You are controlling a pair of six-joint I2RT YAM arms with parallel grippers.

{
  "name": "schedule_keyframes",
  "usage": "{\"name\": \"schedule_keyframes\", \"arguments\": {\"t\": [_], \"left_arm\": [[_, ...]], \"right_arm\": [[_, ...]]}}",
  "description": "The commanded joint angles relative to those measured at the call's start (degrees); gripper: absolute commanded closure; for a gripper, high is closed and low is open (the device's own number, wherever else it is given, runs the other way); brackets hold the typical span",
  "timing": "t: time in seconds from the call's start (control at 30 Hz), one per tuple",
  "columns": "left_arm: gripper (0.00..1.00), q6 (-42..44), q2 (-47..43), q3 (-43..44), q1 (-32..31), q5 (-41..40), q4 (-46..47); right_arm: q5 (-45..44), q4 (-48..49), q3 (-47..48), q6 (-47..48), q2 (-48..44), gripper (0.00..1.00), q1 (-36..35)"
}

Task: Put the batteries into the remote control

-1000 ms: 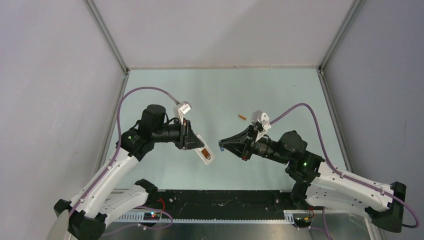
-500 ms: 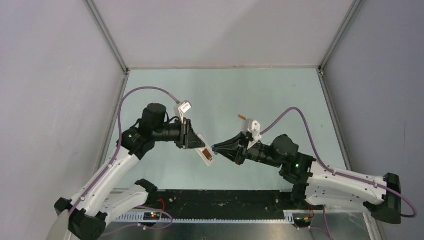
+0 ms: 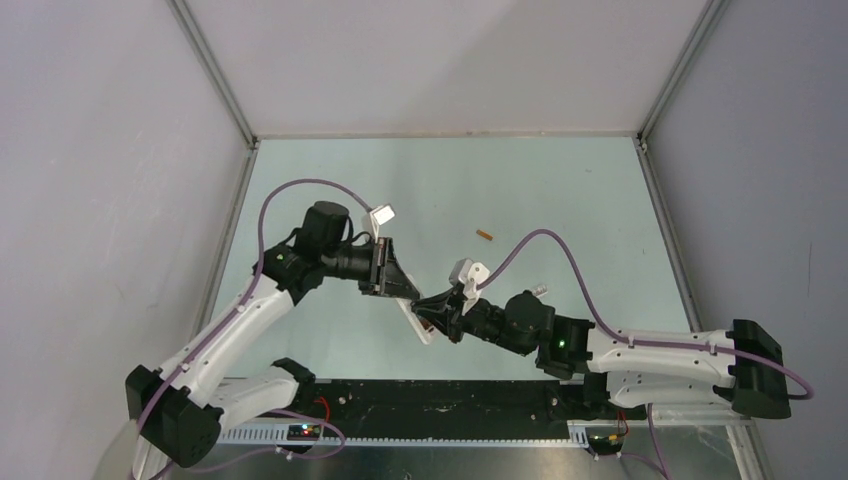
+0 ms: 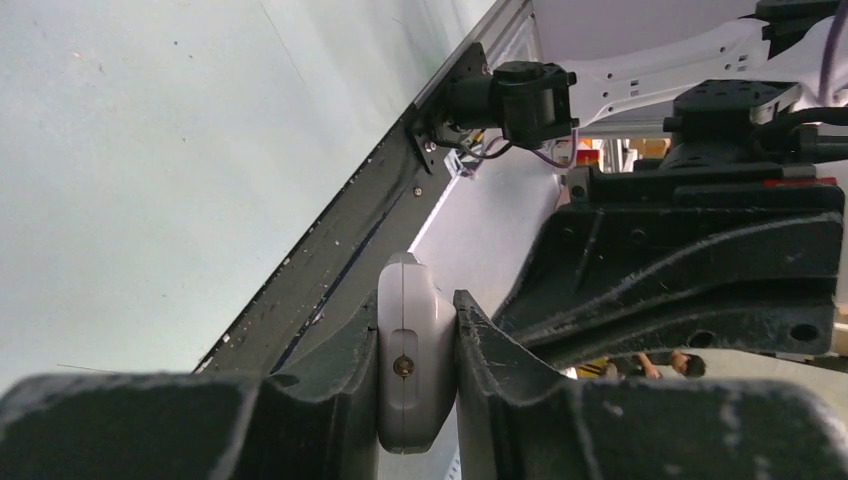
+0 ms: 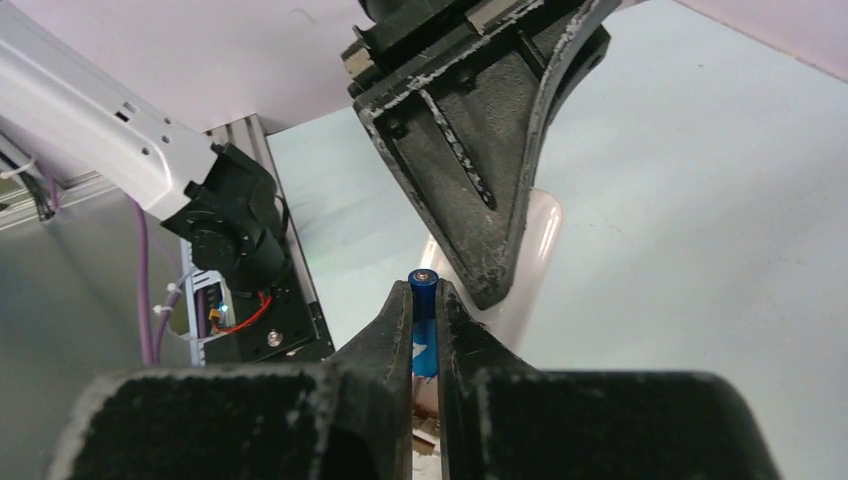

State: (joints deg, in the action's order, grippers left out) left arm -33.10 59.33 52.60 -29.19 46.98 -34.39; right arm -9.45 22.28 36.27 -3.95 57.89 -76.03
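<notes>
My right gripper (image 5: 424,298) is clamped on the blue battery (image 5: 423,352), its cap just beside the remote control (image 5: 536,250) my left gripper (image 4: 417,315) pinches by its sides, above the table (image 3: 560,190) near its front edge; orange battery (image 3: 485,236) lies well apart, farther back.

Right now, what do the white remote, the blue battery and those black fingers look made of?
The remote control looks like smooth white moulded plastic: rounded edge, dull sheen, one recessed screw. The blue battery seems metal under a glossy blue wrap, with a bare silvery cap. The black fingers look like matte hard plastic, perhaps printed: grainy, edges scuffed whitish.
</notes>
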Motion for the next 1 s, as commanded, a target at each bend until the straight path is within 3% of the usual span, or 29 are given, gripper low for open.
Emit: {"name": "schedule_keyframes", "arguments": {"t": [0.0,0.3,0.97], "left_arm": [[1.0,-2.76,0.99,-0.34,0.85,4.88,1.59],[1.0,-4.49,2.48,-0.77,1.94,7.19,1.52],[1.0,-5.4,3.38,-0.83,2.76,6.66,1.52]], "right_arm": [[-6.2,5.41,-1.69,0.88,-1.6,0.97,-0.87],[-8.96,7.59,-3.48,1.35,-0.66,0.97,-1.06],[-8.64,0.58,-3.41,-1.36,-0.08,0.94,-1.14]]}}
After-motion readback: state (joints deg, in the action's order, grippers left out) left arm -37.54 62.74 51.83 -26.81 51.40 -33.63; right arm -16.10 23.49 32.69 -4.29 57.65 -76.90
